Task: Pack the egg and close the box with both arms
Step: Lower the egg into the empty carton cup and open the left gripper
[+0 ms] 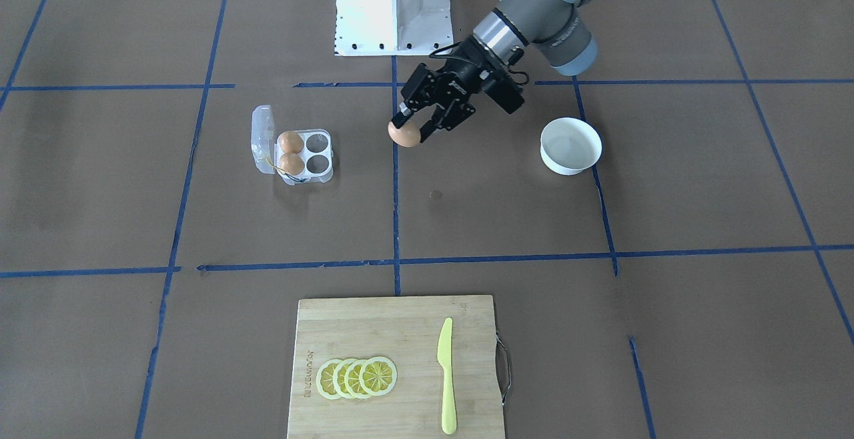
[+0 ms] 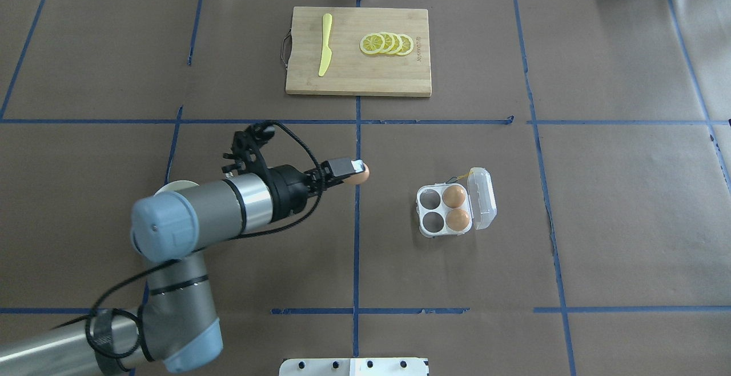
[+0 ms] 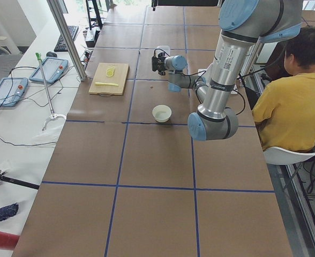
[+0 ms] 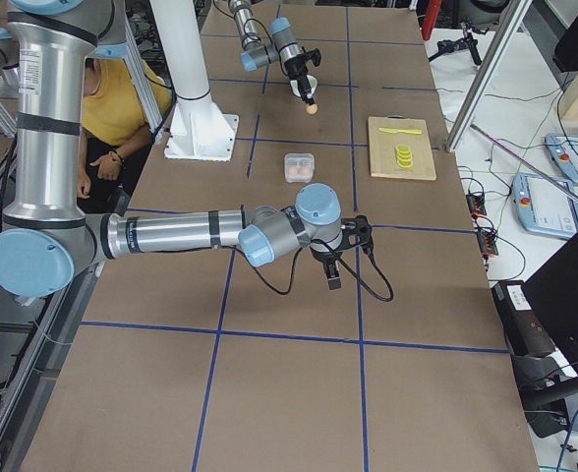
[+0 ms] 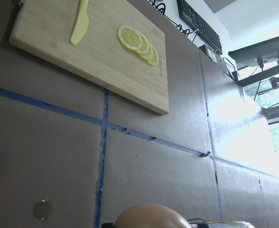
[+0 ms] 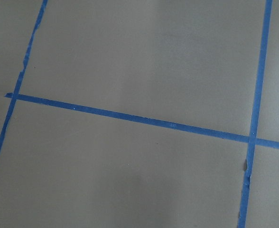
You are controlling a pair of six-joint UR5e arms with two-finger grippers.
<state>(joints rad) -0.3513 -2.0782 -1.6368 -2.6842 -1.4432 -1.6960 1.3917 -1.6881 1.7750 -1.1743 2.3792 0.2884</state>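
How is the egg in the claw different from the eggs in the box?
The held egg hangs above the table, pinched by the left gripper; the boxed eggs rest in cells of the open box. The held egg is alone; the boxed eggs are a pair. All look tan-brown.

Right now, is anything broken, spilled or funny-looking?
Nothing stands out. The left gripper holds an unbroken egg in the air, and the box sits flat, lid open, with two eggs inside.

Egg (image 4: 312,108) — apparently in left gripper (image 4: 309,97)
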